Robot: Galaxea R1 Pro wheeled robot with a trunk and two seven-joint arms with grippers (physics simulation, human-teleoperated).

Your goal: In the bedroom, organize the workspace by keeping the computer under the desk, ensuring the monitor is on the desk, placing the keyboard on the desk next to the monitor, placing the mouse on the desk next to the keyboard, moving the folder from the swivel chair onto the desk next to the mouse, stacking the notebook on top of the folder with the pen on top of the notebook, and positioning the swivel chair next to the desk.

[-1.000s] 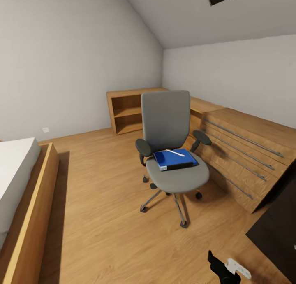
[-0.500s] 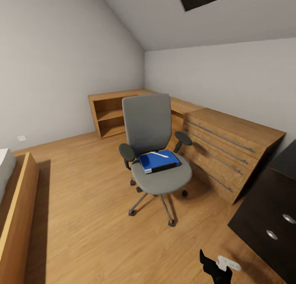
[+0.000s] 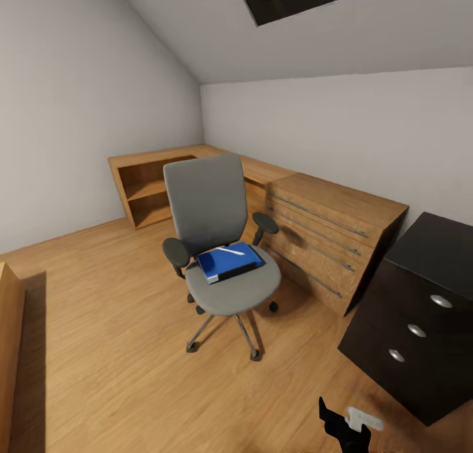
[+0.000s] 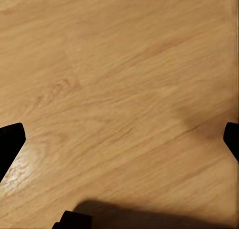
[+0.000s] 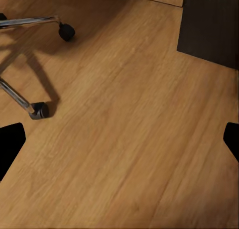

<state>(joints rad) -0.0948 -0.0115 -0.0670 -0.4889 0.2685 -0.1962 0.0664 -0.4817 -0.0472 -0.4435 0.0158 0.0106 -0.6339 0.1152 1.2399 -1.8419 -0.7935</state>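
Observation:
The grey swivel chair (image 3: pixel 210 203) stands on the wooden floor in the middle of the head view, turned toward me. On its seat lies the blue folder (image 3: pixel 228 261), and the thin white pen (image 3: pixel 227 250) rests on top of it. The desk (image 3: pixel 420 308), its black drawers fitted with round silver knobs, is at the right. The left gripper (image 4: pixel 119 144) is open over bare floor. The right gripper (image 5: pixel 119 142) is open too, above floor near the chair's casters (image 5: pixel 39 109) and a dark corner of the desk (image 5: pixel 211 25).
A light wooden drawer unit (image 3: pixel 328 236) runs along the far wall between chair and desk, joined to an open wooden shelf (image 3: pixel 141 190) in the corner. A wooden bed frame edge (image 3: pixel 8 322) sits at far left. Part of my right arm (image 3: pixel 348 427) shows at the bottom.
The camera has swung to the right: chair, folder and pen have slid left in the picture, the bed has nearly left it, and the desk's black drawers have come in.

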